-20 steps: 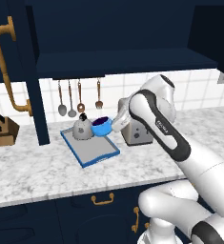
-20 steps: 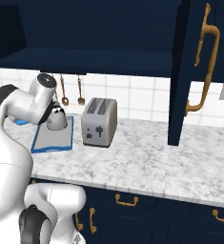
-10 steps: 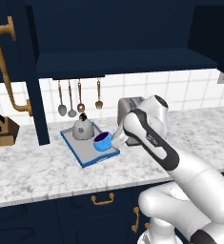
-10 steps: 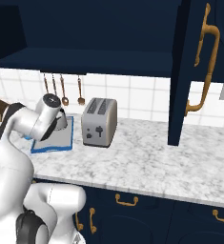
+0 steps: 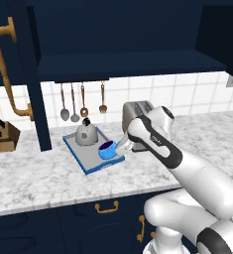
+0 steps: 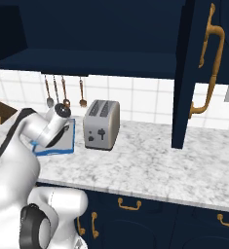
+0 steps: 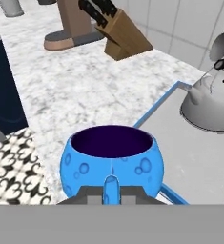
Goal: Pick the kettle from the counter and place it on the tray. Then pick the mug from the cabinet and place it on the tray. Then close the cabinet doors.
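Note:
The blue mug (image 5: 106, 150) hangs low over the front right corner of the blue-rimmed tray (image 5: 81, 162); I cannot tell if it touches. My gripper (image 5: 119, 147) is shut on its small side handle from the right. In the hand view the mug (image 7: 112, 162) sits right before the gripper (image 7: 111, 193), with the handle between the fingertips. The silver kettle (image 5: 86, 134) stands on the tray's back half, and in the hand view the kettle (image 7: 211, 102) rests on the grey tray base (image 7: 194, 152). The cabinet (image 5: 123, 64) is open, with its left door (image 5: 19, 59) and right door (image 6: 194, 73) swung out.
A silver toaster (image 6: 101, 125) stands on the marbled counter (image 5: 38, 183) right of the tray, partly behind my arm. A wooden knife block (image 5: 1, 136) is at the far left. Utensils (image 5: 82, 101) hang on the tiled wall behind the kettle.
My gripper has come down and slightly forward with the mug, from above the kettle's height to just over the tray's front right corner. The kettle and tray have stayed put.

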Controlling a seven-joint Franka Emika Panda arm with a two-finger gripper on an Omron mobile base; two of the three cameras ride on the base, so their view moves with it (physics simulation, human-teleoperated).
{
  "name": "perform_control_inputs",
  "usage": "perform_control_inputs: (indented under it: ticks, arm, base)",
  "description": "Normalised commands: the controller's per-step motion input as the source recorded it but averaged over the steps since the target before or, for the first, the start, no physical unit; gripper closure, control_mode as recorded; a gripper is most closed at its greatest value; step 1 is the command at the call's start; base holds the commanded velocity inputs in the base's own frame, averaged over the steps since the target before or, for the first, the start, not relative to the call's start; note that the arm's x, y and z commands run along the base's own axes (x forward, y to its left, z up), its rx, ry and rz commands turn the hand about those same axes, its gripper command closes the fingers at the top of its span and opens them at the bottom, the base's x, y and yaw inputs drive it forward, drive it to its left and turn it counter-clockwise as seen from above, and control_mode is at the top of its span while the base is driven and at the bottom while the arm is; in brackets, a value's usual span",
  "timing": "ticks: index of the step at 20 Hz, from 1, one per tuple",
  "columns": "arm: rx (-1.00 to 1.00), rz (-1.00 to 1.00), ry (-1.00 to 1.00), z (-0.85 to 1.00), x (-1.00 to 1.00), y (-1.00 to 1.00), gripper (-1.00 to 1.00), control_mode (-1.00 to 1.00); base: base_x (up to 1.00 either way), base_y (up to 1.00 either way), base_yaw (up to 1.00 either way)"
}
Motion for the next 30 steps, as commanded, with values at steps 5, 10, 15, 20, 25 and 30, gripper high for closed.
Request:
perform_control_inputs:
  ticks: [5, 10, 15, 20, 25, 30]
  arm:
    - [0.03, 0.0, 0.0, -0.21, 0.22, 0.0, 1.0, -1.0]
    - [0.0, 0.0, -0.01, -0.31, 0.09, 0.0, 1.0, -1.0]
    - [0.01, 0.0, -0.05, -0.16, 0.11, 0.0, 1.0, -1.0]
    - [0.05, 0.0, -0.08, -0.07, 0.15, 0.04, 1.0, -1.0]
    - [0.07, 0.0, -0.03, -0.17, 0.26, 0.16, 1.0, -1.0]
    - [0.08, 0.0, 0.0, -0.2, 0.2, 0.05, 1.0, -1.0]
  base:
    - [0.0, 0.0, 0.0]
    - [0.0, 0.0, 0.0]
    - [0.0, 0.0, 0.0]
    - [0.0, 0.0, 0.0]
    - [0.0, 0.0, 0.0]
    - [0.0, 0.0, 0.0]
